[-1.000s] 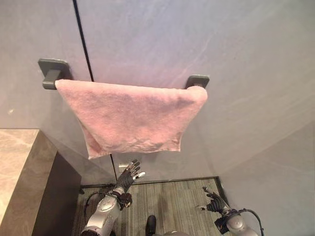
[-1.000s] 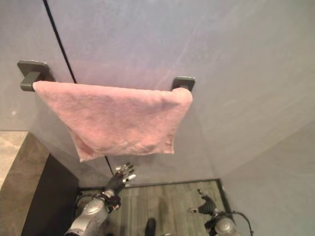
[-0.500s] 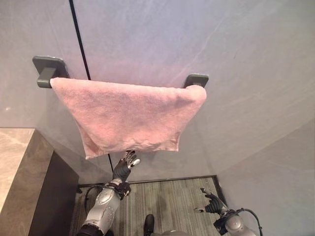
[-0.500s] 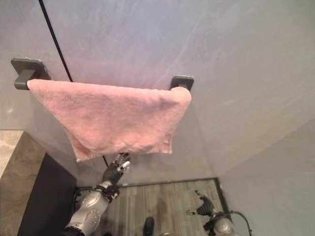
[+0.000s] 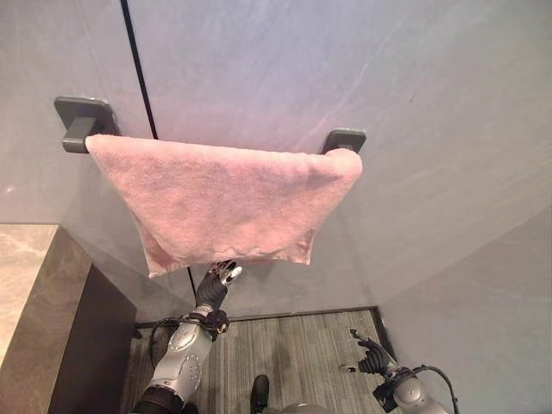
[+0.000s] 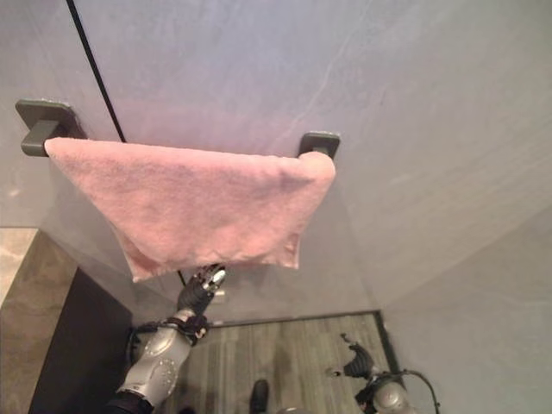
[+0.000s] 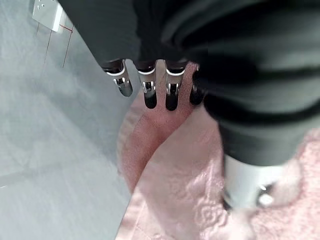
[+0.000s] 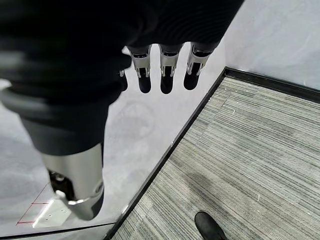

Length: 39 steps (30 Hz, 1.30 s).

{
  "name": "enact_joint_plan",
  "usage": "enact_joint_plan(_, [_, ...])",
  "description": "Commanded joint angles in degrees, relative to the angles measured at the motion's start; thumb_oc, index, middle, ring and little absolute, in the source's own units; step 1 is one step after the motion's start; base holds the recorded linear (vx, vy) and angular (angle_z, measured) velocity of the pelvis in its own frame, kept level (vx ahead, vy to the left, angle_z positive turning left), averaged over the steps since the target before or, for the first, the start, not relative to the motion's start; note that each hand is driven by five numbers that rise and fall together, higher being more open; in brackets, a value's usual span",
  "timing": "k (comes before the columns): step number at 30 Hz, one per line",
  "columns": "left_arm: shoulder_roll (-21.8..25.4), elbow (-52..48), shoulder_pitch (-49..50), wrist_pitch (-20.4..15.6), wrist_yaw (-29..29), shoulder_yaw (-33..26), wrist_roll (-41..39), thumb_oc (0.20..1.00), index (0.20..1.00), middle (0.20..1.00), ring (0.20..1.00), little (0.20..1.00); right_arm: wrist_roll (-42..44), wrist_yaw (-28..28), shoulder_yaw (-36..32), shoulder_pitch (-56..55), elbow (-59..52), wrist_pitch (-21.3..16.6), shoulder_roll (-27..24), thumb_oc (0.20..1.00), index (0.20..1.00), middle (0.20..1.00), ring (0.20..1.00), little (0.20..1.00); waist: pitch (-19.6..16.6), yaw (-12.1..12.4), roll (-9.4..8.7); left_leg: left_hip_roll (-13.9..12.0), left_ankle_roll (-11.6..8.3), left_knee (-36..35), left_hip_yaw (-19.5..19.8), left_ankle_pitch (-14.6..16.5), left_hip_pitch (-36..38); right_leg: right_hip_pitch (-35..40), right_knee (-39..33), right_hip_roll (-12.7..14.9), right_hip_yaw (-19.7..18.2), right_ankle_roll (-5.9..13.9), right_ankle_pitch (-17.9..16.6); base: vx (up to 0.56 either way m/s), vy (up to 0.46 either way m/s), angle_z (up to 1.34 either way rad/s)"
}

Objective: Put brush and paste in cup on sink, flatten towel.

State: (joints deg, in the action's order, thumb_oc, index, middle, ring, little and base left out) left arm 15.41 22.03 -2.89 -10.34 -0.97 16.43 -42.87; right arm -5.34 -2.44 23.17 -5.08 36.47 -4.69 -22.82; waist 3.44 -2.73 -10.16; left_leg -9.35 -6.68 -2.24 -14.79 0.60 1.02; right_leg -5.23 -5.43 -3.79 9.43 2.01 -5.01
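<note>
A pink towel (image 5: 226,200) hangs bunched and crooked over a grey wall rail, its lower edge slanting down to the left. My left hand (image 5: 212,288) is raised under that lower edge, fingers straight and open, its fingertips (image 7: 150,98) reaching the hem of the pink towel (image 7: 185,180). My right hand (image 5: 371,356) hangs low at the lower right, open and holding nothing, with its fingers (image 8: 166,67) loose above the floor.
Two grey rail brackets (image 5: 79,121) (image 5: 343,140) hold the towel on the grey wall. A stone counter (image 5: 30,297) with a dark side stands at the left. Striped grey flooring (image 8: 240,160) lies below.
My left hand has risen from well below the towel up to its lower edge. The right hand has barely moved.
</note>
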Motion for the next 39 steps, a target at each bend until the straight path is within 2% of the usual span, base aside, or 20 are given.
enact_joint_plan(1, [-0.49,-1.8,-2.84,-3.76,-0.25,0.31,0.34,0.266,0.266,0.266,0.266,0.266,-0.28,-1.58,-0.64,0.27,-1.87,-0.75,-0.68,1.0,1.0,1.0,1.0,1.0,-2.38,-0.76,1.76,-6.73,-2.96,-2.76,1.38,-6.23,-2.71,0.78,0.43,7.41,-0.46,6.32,-2.73,0.0,0.0,0.0])
enact_joint_plan(2, [-0.5,-1.53,-2.45,-3.65,-0.3,0.33,0.57,0.2,0.2,0.2,0.2,0.2,-0.25,-1.69,-0.6,0.51,-1.29,-0.74,-0.45,1.0,1.0,1.0,1.0,1.0,-2.27,-0.63,1.73,-6.58,-2.87,-2.76,1.34,-6.19,-2.68,0.78,0.43,7.56,-0.41,6.36,-2.75,0.0,0.0,0.0])
enact_joint_plan(13, [-0.72,-0.58,-0.84,-3.45,-0.23,-0.05,1.02,0.2,0.2,0.2,0.2,0.2,-0.92,-2.05,-0.44,1.02,-0.95,-0.69,-0.38,1.0,1.0,1.0,1.0,1.0,-1.92,-0.34,2.26,-5.56,-2.43,-2.76,1.73,-5.87,-2.78,0.86,0.43,8.61,-0.12,6.52,-2.84,0.0,0.006,0.0])
enact_joint_plan(32, [-1.43,2.12,2.87,-4.38,2.01,-4.42,1.97,0.2,0.2,0.2,0.2,0.2,-1.77,-2.9,-0.57,1.16,1.7,-0.63,0.79,1.0,1.0,1.0,1.0,1.0,-1.49,0.7,2.92,-3.81,-1.65,-2.76,2.45,-5.58,-2.87,1.21,0.43,9.99,0.61,6.84,-2.89,0.0,0.002,0.0])
enact_joint_plan(39, [-1.68,6.33,2.77,-3.5,2.64,-2.32,5.55,0.2,0.2,0.2,0.2,0.2,-1.62,-3.2,-0.12,1.55,2.37,-0.48,0.82,1.0,1.0,1.0,1.0,1.0,-1.43,0.68,3.11,-3.46,-1.46,-2.76,2.41,-5.5,-2.94,1.12,0.43,10.2,0.54,6.94,-2.93,0.0,0.0,0.0])
